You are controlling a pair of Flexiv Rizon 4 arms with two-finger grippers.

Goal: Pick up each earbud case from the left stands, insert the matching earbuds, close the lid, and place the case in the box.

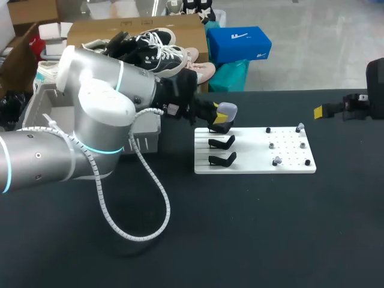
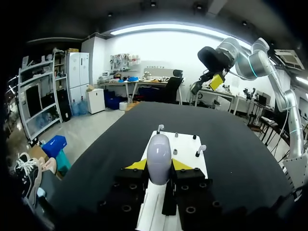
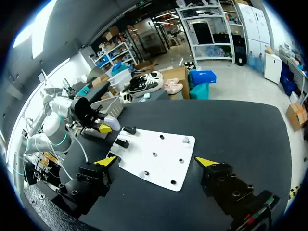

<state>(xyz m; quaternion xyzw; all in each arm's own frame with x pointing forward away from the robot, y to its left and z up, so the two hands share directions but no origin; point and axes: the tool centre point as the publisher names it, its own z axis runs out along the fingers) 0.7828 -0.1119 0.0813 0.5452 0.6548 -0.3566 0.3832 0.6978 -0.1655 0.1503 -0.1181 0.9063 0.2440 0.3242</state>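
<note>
The left gripper [image 2: 159, 166] is clamped on the earbud case [image 2: 159, 160], one yellow tip against each flank. It holds the case at the left edge of the white board [image 1: 288, 165], over the rearmost of the three black stands [image 1: 222, 159]; whether the case is clear of that stand cannot be told. The side-on grip leaves the upper face exposed, judged suitable for reaching the lid. The case is a smooth, rounded pebble form, pale lavender-grey and slightly glossy, standing on end between the fingers. Its lid appears shut, and no seam is discernible. The two stands nearer the board's front edge carry nothing. Small earbuds [image 1: 276, 161] sit on pegs across the board's right half, spaced apart, judged so that one can be taken singly. The right gripper [image 3: 156, 162] hangs spread wide and unloaded, well off the board's right side, on the move toward the left gripper and the case. The grey box [image 1: 149, 137] stands just beyond the board's left side, partly hidden by that arm.
</note>
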